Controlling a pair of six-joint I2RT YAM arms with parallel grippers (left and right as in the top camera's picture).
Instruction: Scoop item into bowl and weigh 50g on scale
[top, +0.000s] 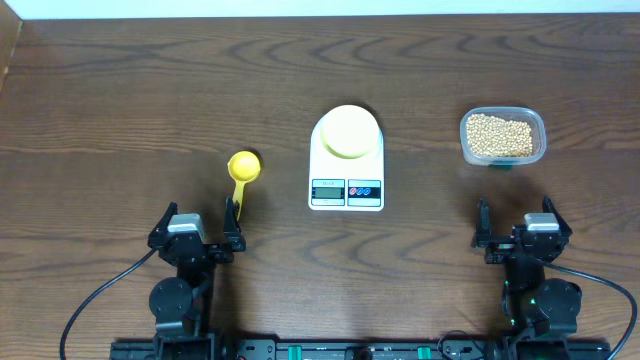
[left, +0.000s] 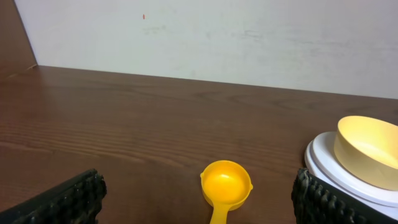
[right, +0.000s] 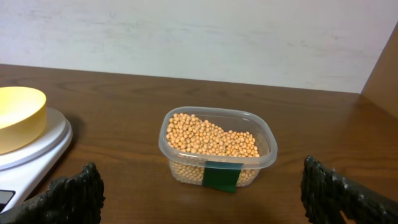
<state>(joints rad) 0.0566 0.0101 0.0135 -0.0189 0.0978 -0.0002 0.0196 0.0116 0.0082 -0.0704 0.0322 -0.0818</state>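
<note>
The pale yellow bowl (top: 350, 131) sits empty on the white scale (top: 347, 189) at the table's middle. Tan beans (top: 499, 135) fill a clear plastic tub (top: 537, 128) at the right; the right wrist view shows the beans (right: 214, 138) heaped in it behind green tape. A bright yellow scoop (top: 242, 172) lies left of the scale, bowl end away from me. My left gripper (top: 198, 224) stands open near the scoop's handle, with the scoop (left: 225, 185) on the table ahead of its wide-apart fingers (left: 68, 200). My right gripper (top: 516, 222) is open and empty, in front of the tub.
The bowl (left: 368, 150) on the scale's platform (left: 323, 163) shows at the right of the left wrist view. A pale wall backs the table. Cables run from both grippers toward the front edge.
</note>
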